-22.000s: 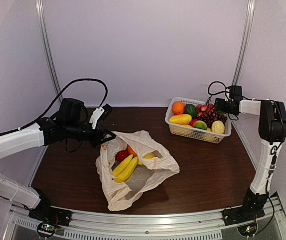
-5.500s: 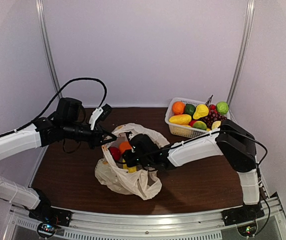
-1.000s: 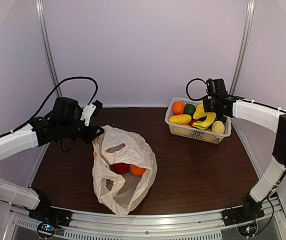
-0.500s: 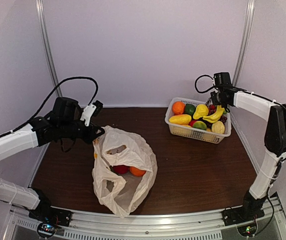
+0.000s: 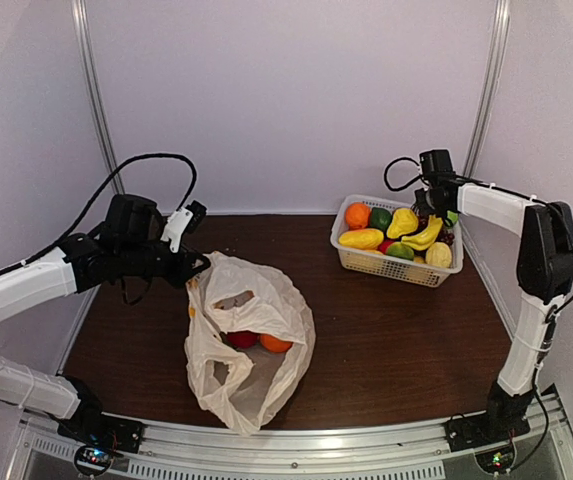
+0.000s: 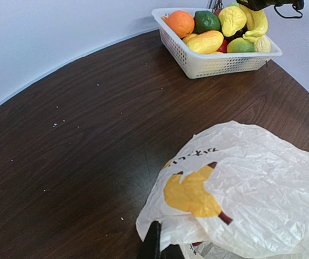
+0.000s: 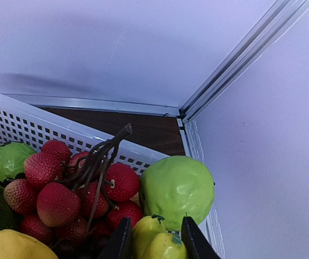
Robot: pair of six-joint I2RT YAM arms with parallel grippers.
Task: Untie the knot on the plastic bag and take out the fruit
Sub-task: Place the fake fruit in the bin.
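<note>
The plastic bag (image 5: 251, 325) lies slumped at the table's middle left, cream with a yellow mark (image 6: 189, 191). A red fruit (image 5: 241, 338) and an orange one (image 5: 275, 342) show through it. No knot shows. My left gripper (image 5: 194, 272) is shut on the bag's upper left edge; its dark fingertips (image 6: 155, 247) pinch the plastic. My right gripper (image 5: 429, 222) hangs over the basket's back right, shut on the yellow banana bunch (image 5: 424, 238). In the right wrist view the bananas (image 7: 157, 240) sit between the two fingers, just below a light green fruit (image 7: 177, 189).
The white lattice basket (image 5: 366, 262) stands at the back right, filled with an orange, a long yellow mango (image 6: 207, 41), green pieces and a red berry cluster (image 7: 62, 189). The right wall and a metal corner post (image 7: 235, 59) are close behind the basket.
My right gripper has carried the banana bunch from the bag to the basket. The left gripper and the bag have stayed where they were.
</note>
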